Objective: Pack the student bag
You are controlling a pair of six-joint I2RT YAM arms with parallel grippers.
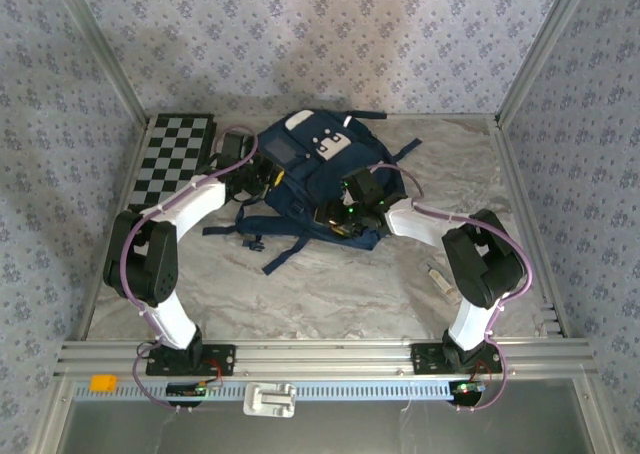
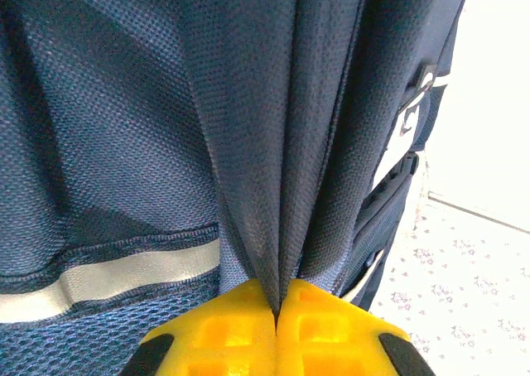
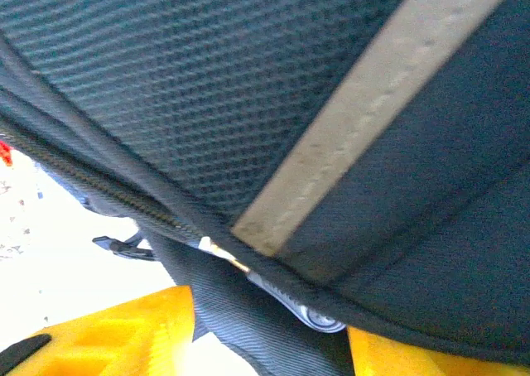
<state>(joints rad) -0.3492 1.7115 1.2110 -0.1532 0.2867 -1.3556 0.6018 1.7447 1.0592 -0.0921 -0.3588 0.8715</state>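
At the far middle of the table (image 1: pixel 300 294) lies the student bag (image 1: pixel 310 179), its straps trailing toward the near side. The left gripper (image 2: pixel 277 310) is pinched tight on a fold of its cloth. The right gripper (image 3: pixel 272 344) stands apart around the zip (image 3: pixel 319 316), clamping nothing. Packing looks barely begun: a small object (image 1: pixel 437 277) lies outside, to the right.

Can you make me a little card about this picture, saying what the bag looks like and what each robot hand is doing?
bag: navy student bag lying on the marbled table, straps spread toward the arms
left gripper: shut, pinching a fold of the bag's fabric
right gripper: open, fingers on either side of the bag's zip
also on table: checkerboard at the far left; small silvery item by the right arm, too small to name
packed yet: cannot tell
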